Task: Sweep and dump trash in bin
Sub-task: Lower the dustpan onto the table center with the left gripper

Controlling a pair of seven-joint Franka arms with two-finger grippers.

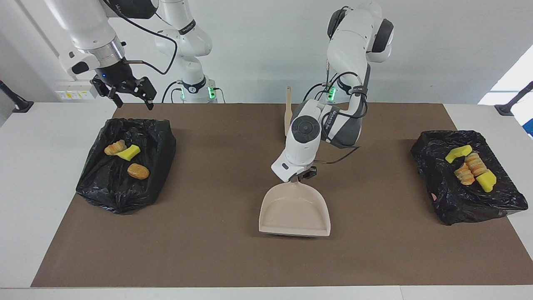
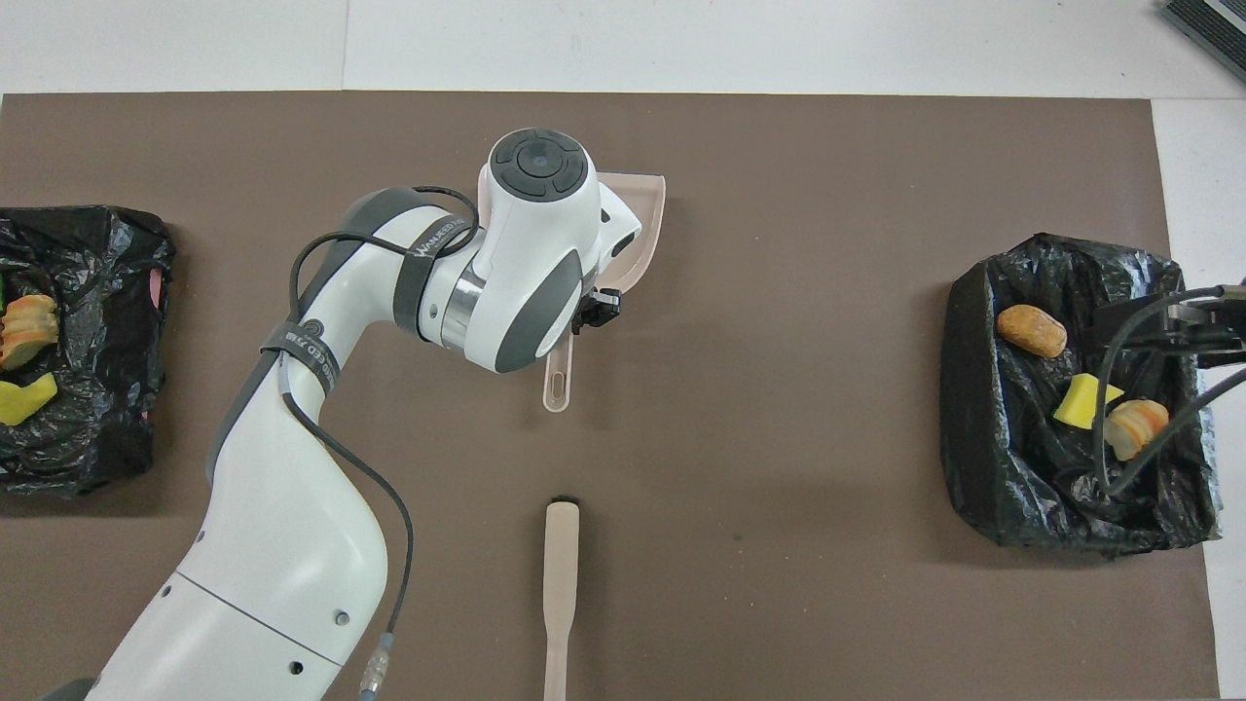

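My left gripper (image 1: pixel 302 174) is shut on the handle of the beige dustpan (image 1: pixel 295 209), which sits low over the middle of the brown mat with its pan empty. From overhead the left arm covers most of the dustpan (image 2: pixel 643 222); its handle sticks out below the left gripper (image 2: pixel 588 318). The trash lies in two black-bagged bins. The bin (image 1: pixel 107 195) at the right arm's end holds a croissant piece (image 1: pixel 115 147), a yellow sponge (image 1: pixel 129 153) and a bread piece (image 1: pixel 138 171). The bin (image 1: pixel 457 208) at the left arm's end holds several pieces (image 1: pixel 476 163). My right gripper (image 1: pixel 125 93) hangs open and empty above the mat's edge by its bin.
The beige brush (image 1: pixel 288 118) lies on the mat close to the robots, between the arm bases; overhead the brush (image 2: pixel 560 584) points along the table's depth. White tabletop (image 1: pixel 37 166) borders the mat.
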